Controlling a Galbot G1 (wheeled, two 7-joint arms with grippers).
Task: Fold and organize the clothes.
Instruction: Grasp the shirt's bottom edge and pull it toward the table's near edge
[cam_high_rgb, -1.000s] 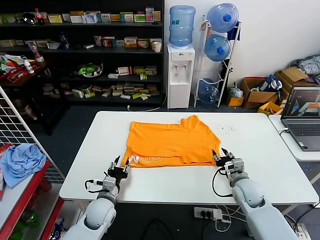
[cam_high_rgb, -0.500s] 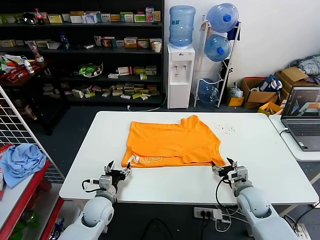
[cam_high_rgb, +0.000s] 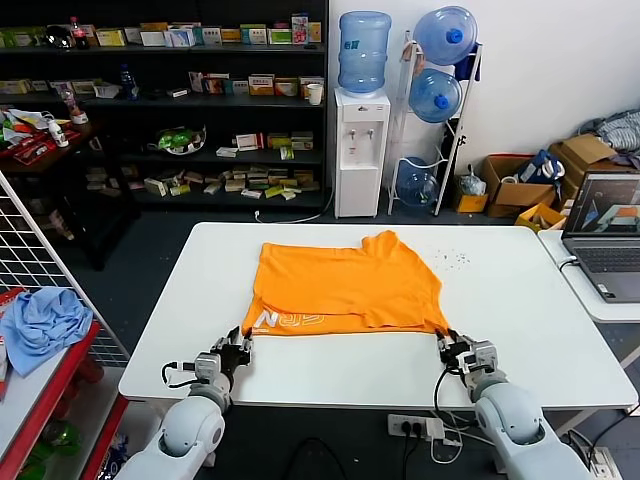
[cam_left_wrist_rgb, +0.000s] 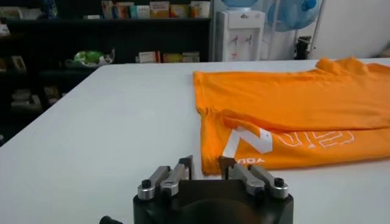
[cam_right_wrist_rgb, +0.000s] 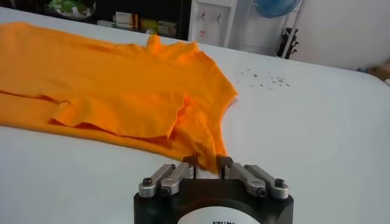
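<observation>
The orange T-shirt (cam_high_rgb: 345, 285) lies flat on the white table (cam_high_rgb: 520, 300), with white lettering showing along its near hem. My left gripper (cam_high_rgb: 243, 343) is at the shirt's near left corner. In the left wrist view the corner of the shirt (cam_left_wrist_rgb: 292, 103) sits between the fingers of my left gripper (cam_left_wrist_rgb: 206, 163), with a strip of table showing beside one finger. My right gripper (cam_high_rgb: 447, 345) is at the near right corner. In the right wrist view my right gripper (cam_right_wrist_rgb: 207, 161) has its fingers close together, and bunched cloth of the shirt (cam_right_wrist_rgb: 109, 91) fills the gap.
A laptop (cam_high_rgb: 603, 235) stands on a side table at the right. A light blue cloth (cam_high_rgb: 42, 322) lies on a wire rack at the left. Small specks (cam_high_rgb: 452, 257) lie on the table beyond the shirt. Shelves and a water dispenser (cam_high_rgb: 360, 150) stand behind.
Both grippers drew back from the hem, then moved in onto the near corners and narrowed. The near left corner shifted and more white lettering shows.
</observation>
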